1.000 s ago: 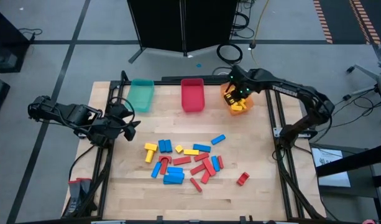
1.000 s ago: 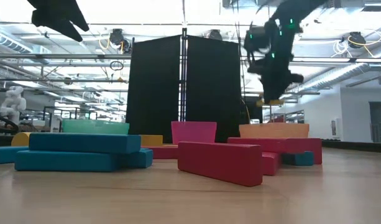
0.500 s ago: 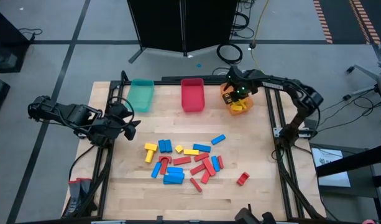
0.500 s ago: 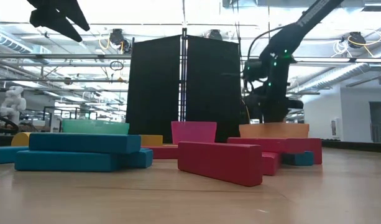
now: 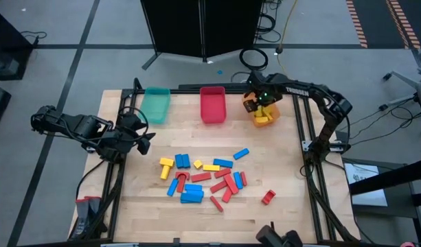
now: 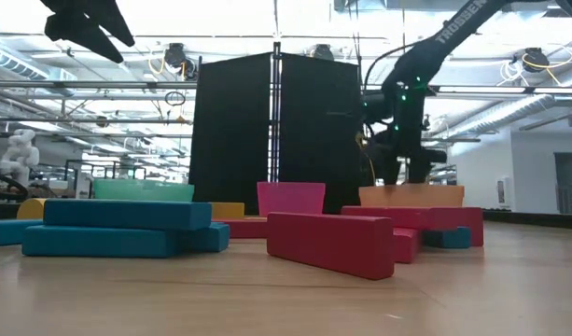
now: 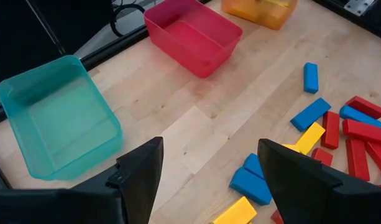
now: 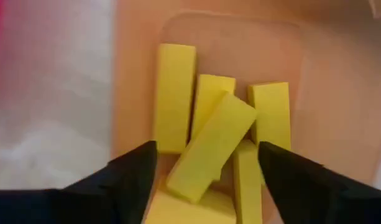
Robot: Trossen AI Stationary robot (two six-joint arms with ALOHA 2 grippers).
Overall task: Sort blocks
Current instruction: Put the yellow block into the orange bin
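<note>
Red, blue and yellow blocks lie scattered on the middle of the wooden table, with one red block apart toward the near right. My right gripper stands open just above the orange bin at the far right. Several yellow blocks lie in the bin below it, the top one resting aslant across the others. My left gripper hangs open and empty above the table's left edge, high at the low view's top left.
A teal bin and a red bin stand at the far edge, left of the orange one, and both show empty in the left wrist view. Black frame rails run along the table's left and right edges. Bare wood lies near the front edge.
My right gripper has gone down and slightly toward the table's far left until it stands just over the orange bin. It has let go of the yellow block it carried, which now lies aslant on the other yellow blocks in the bin.
</note>
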